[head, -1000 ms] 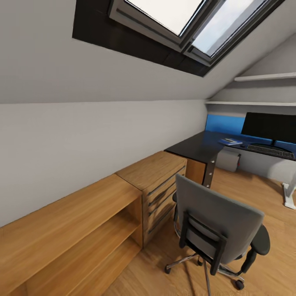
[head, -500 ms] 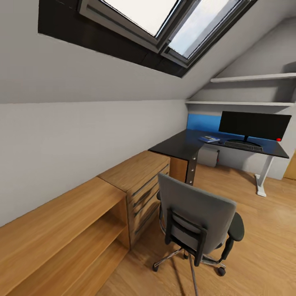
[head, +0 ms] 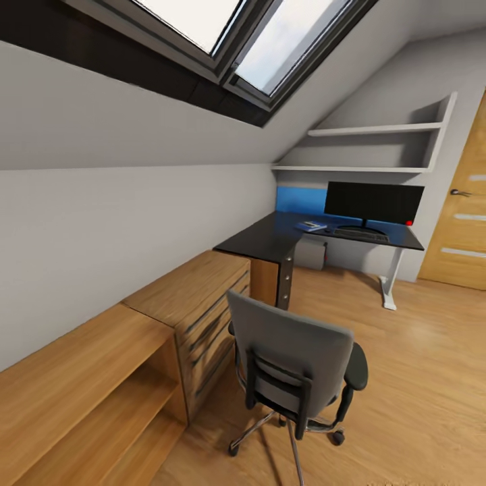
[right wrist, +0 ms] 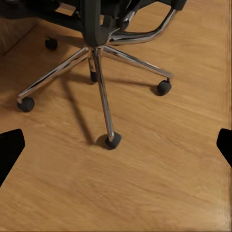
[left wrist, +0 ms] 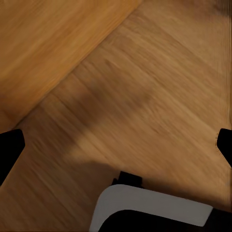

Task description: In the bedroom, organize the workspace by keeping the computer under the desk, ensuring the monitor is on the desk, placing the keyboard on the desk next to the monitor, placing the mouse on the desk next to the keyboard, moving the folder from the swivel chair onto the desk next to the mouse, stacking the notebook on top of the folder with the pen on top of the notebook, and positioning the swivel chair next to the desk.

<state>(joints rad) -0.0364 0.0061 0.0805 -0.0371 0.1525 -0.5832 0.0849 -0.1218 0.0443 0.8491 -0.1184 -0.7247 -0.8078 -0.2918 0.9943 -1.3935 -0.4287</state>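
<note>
Chair base (right wrist: 99,58) lies ahead of my right gripper (right wrist: 116,140), both grippers spread and empty; left gripper (left wrist: 116,145) faces floor (left wrist: 159,87).

Sloped skylights (head: 223,34), wood floor (head: 418,364), oak door (head: 459,216)

Attic bedroom, worktop (head: 270,237) far off

I cannot make out the mouse; the swivel chair (head: 290,358) hides its own seat, the oak door (head: 459,216) runs off-frame.
</note>
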